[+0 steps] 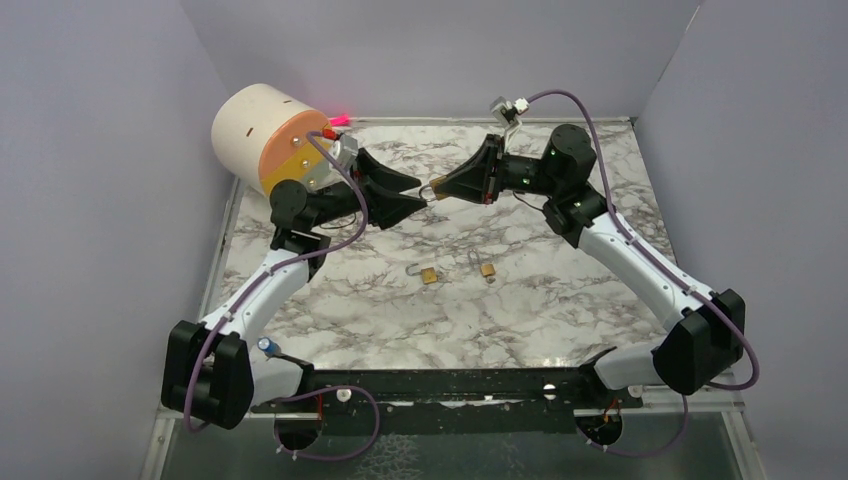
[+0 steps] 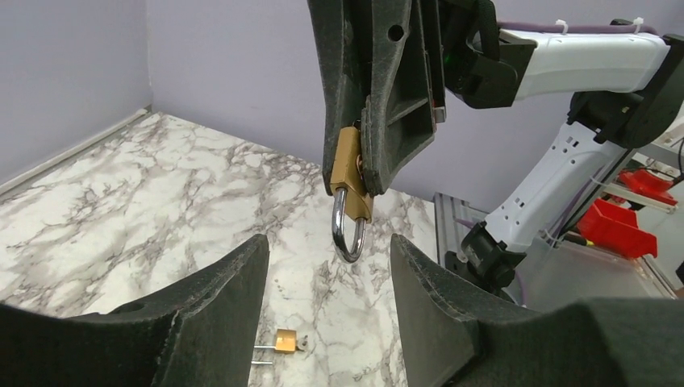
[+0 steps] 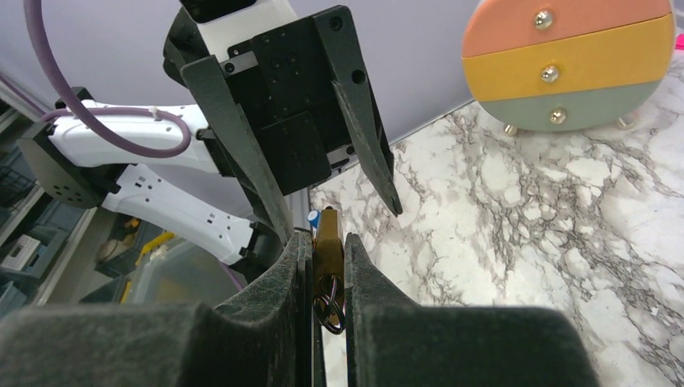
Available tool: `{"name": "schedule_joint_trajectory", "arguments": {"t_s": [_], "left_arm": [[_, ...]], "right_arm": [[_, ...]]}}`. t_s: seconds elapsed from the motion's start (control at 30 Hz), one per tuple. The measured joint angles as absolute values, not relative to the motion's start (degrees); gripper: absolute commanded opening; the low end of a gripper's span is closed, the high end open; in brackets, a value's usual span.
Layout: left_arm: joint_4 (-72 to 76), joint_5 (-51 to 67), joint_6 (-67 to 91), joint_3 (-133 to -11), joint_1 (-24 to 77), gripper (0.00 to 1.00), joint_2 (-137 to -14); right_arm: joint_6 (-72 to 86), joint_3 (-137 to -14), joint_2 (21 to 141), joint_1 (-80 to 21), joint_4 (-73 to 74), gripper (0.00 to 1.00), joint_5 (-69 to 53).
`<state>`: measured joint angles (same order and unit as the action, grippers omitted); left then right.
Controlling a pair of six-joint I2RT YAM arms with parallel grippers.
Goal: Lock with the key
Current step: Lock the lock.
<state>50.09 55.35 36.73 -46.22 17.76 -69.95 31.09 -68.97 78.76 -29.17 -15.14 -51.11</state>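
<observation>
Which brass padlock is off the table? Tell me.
The small brass padlock clamped in the right tool; the other two padlocks lie on the marble table.

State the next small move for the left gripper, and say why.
Probably close the left gripper on the loop of the padlock: its fingers stand open on either side of the loop, while the right gripper grips the body.

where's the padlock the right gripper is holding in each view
top external: padlock mid-frame, slightly above centre
left wrist: padlock upper centre, shackle pointing down
right wrist: padlock bottom centre, pinched between the fingers
shared landmark: the marble table
</observation>
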Motion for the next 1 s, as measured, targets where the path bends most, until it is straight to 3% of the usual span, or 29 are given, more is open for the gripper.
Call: {"name": "schedule_joint_trajectory", "arguments": {"t_s": [0.1, 0.13, 0.17, 0.23, 0.47, 0.5, 0.53, 0.57, 0.67, 1.0], "left_arm": [[51.0, 55.9, 37.7, -46.5, 18.6, 0.57, -70.9], [51.4, 56.1, 38.1, -46.5, 18.8, 0.50, -71.3], [51.8, 56.2, 38.6, -46.5, 19.0, 0.37, -71.7], [52.6, 56.4, 39.7, -46.5, 19.3, 0.00, -72.5], [54.4, 57.4, 42.4, -46.5, 19.7, 0.00, -73.0], [54.5, 57.4, 42.6, -46.5, 19.7, 0.00, -73.0], [54.5, 57.4, 42.7, -46.5, 19.7, 0.00, -73.0], [54.6, 57.4, 42.7, -46.5, 19.7, 0.00, -73.0], [55.0, 57.3, 42.3, -46.5, 19.4, 0.00, -73.0], [56.5, 57.3, 42.0, -46.5, 17.1, 0.00, -72.8]], "right_arm": [[31.6, -68.9, 79.2, -29.2, -16.2, 0.01, -51.9], [31.7, -68.9, 79.3, -29.2, -16.4, 0.01, -52.1], [31.7, -68.9, 79.4, -29.2, -16.6, 0.01, -52.2], [31.9, -68.8, 79.4, -29.2, -16.8, 0.01, -52.4], [30.3, -68.6, 79.5, -29.1, -17.9, 0.01, -53.5], [30.0, -68.6, 79.5, -29.1, -17.9, 0.11, -53.5], [29.8, -68.6, 79.5, -29.1, -17.9, 0.34, -53.6], [29.2, -68.6, 79.5, -29.1, -17.8, 0.46, -53.6], [27.3, -68.9, 79.1, -29.1, -14.9, 0.68, -52.6], [27.6, -64.5, 72.7, -20.1, -16.6, 0.69, -50.4]]}}
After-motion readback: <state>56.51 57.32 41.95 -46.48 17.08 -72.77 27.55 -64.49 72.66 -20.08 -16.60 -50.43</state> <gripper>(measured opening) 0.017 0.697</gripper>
